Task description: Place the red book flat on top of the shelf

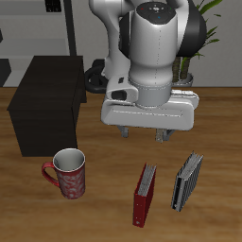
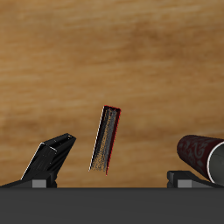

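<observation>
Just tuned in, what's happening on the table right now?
Nothing is grasped yet. The pincer hangs open above the table, holding nothing. The red book stands upright on its edge near the table's front edge, between the mug and a grey book. The shelf sits farther back, its flat top bare; the book has not been moved there.

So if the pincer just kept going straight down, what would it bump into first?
Probably the red book. The pincer points down at the table with nothing held, and the wrist view shows the book standing nearly between its fingers. Exact depth is hard to judge.
</observation>
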Controlling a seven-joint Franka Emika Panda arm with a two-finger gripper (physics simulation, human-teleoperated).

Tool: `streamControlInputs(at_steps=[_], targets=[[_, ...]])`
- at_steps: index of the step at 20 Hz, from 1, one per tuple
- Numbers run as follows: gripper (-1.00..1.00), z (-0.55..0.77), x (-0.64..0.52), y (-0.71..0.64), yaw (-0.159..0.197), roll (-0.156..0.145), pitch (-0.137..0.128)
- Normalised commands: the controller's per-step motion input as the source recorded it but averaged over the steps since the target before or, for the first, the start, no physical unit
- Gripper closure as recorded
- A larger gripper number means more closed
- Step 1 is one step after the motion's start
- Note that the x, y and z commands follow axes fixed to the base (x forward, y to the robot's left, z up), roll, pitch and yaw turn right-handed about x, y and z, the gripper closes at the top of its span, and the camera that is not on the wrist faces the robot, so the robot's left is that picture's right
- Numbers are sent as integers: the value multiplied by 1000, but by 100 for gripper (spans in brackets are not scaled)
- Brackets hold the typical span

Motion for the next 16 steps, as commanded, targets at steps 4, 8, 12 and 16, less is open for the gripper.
streamControlInputs(at_steps=[4, 8, 12, 16], targets=[[-100, -198, 73, 15, -8, 7, 3], [-100, -229, 59, -94, -18, -20, 16], [-100, -153, 60, -122, -24, -28, 11], [-100, -66, 19, -128, -13, -21, -2]])
